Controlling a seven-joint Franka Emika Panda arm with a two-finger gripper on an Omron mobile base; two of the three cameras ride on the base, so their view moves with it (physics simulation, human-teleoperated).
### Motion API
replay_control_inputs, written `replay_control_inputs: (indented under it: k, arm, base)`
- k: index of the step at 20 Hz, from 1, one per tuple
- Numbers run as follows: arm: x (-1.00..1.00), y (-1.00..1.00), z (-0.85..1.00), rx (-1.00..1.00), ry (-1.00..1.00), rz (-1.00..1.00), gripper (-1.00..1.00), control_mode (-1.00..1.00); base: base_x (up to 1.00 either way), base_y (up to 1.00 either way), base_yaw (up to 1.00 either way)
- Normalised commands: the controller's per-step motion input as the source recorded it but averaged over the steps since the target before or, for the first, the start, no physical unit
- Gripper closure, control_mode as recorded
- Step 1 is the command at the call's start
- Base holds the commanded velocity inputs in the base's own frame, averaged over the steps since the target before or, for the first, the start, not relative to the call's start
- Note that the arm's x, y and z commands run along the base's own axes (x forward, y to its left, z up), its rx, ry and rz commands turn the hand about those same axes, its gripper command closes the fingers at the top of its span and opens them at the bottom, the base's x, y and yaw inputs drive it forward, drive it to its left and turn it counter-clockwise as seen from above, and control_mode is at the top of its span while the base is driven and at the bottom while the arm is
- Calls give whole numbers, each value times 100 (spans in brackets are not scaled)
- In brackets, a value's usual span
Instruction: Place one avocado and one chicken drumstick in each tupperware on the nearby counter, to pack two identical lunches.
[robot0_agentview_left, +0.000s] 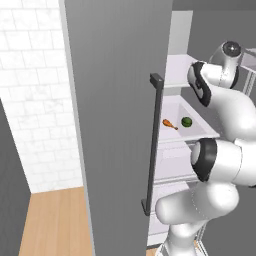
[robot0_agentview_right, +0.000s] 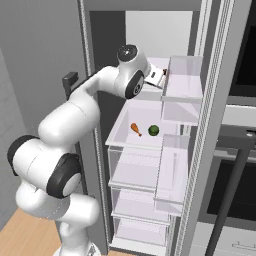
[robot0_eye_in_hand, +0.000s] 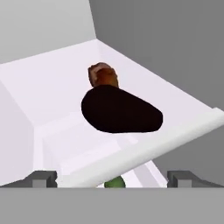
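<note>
Gripper (robot0_eye_in_hand: 112, 177), fingers spread and empty, reaches over an upper fridge shelf (robot0_eye_in_hand: 52, 87) toward a dark avocado (robot0_eye_in_hand: 120, 109) fronting a drumstick (robot0_eye_in_hand: 104, 76), apparently for picking.

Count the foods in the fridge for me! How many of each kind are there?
Avocados: 2, one green and one that looks very dark.
Chicken drumsticks: 2, one near the green avocado and one just behind the dark one.
Total: 4.
</note>
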Motion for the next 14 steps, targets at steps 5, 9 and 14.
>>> replay_control_inputs:
  k: [5,9,14]
  arm:
    - [43,-17,-7,0,2,0,-100,-100]
    - [38,-19,-15,0,0,0,-100,-100]
    - [42,-4,-32,0,1,0,-100,-100]
  base:
    - [0,0,0]
    - [0,0,0]
    - [0,0,0]
